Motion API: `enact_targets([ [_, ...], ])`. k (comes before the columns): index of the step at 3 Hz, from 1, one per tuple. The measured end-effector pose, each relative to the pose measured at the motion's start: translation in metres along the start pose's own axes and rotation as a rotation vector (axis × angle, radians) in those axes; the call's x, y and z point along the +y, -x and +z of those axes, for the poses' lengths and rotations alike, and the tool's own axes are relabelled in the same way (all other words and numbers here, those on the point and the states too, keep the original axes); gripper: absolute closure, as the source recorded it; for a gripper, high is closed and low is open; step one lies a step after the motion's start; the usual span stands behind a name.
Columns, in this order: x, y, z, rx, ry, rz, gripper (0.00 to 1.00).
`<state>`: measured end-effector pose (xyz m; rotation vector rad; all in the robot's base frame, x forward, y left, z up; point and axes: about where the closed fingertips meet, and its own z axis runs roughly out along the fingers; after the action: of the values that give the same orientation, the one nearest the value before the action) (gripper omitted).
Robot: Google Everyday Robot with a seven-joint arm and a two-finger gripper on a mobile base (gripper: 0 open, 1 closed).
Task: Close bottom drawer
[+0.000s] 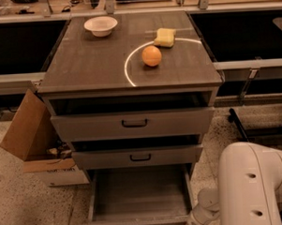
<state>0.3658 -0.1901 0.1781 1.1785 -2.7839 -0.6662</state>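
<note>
The bottom drawer (139, 195) is the lowest of three grey wood-grain drawers and is pulled far out, showing its long grey box with nothing inside. Its low front runs along the bottom edge of the view. My white arm (254, 189) fills the lower right. My gripper (192, 223) is at the bottom edge, just right of the drawer's front right corner, and is mostly cut off by the frame.
The middle drawer (138, 156) and top drawer (133, 123) stand slightly out. On the cabinet top (92, 60) are a white bowl (100, 25), an orange (151, 55) and a yellow sponge (165, 37). A cardboard box (31, 133) stands to the left.
</note>
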Motion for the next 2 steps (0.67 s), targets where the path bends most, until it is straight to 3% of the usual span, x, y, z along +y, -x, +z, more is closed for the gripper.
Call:
enact_targets([
  [1,-0.006,0.002,0.014,-0.042,-0.024,-0.021,1.00],
  [2,-0.017,0.014,0.024,-0.124,-0.043,-0.061,1.00],
])
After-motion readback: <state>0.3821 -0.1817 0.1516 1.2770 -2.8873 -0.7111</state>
